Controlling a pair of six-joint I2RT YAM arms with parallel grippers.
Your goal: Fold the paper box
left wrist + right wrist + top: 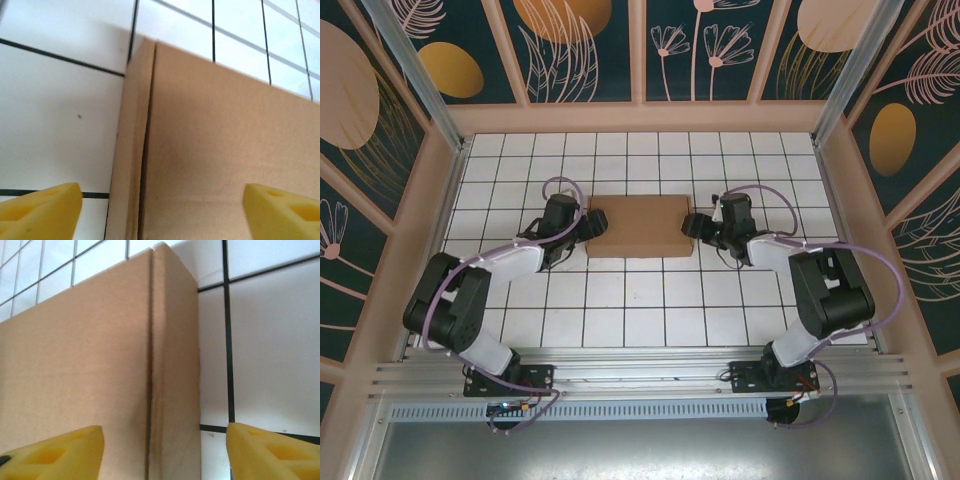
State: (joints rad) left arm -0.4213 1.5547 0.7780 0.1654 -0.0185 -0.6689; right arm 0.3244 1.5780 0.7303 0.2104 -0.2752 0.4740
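The paper box [638,226] lay closed at the middle of the tiled table [620,310]. My left gripper [592,222] and right gripper [692,224] stood at its opposite ends, jaws apart astride each side wall and clamping nothing, placed, I judged, to square the sides.

The paper box [638,226] is matt cardboard; the tiled table [620,310] smooth, perhaps glossy.
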